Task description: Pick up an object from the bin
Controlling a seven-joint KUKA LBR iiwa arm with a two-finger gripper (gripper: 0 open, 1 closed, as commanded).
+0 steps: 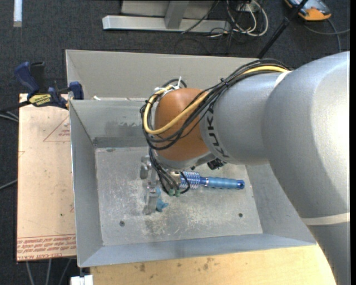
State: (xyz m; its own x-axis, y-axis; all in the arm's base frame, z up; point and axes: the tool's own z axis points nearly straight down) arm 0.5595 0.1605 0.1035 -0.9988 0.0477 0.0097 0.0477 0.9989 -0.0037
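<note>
Grey bin (83,167) holds little. Gripper (150,207) hangs low, likely to reach the small blue piece (162,206) beside its jaws. Their opening I cannot tell.

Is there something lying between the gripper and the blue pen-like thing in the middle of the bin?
A small blue piece lies between them. The blue pen-like thing rests on the bin floor, on the view's right of the gripper. The robot's own cables hang over its ribbed end.

Dark carpet floor (33,39) all round. Grey metal stand base (167,21) at 12 o'clock, w/ tangle of cables (245,22) beside it; orange-black item (311,10) approx 1 o'clock.
</note>
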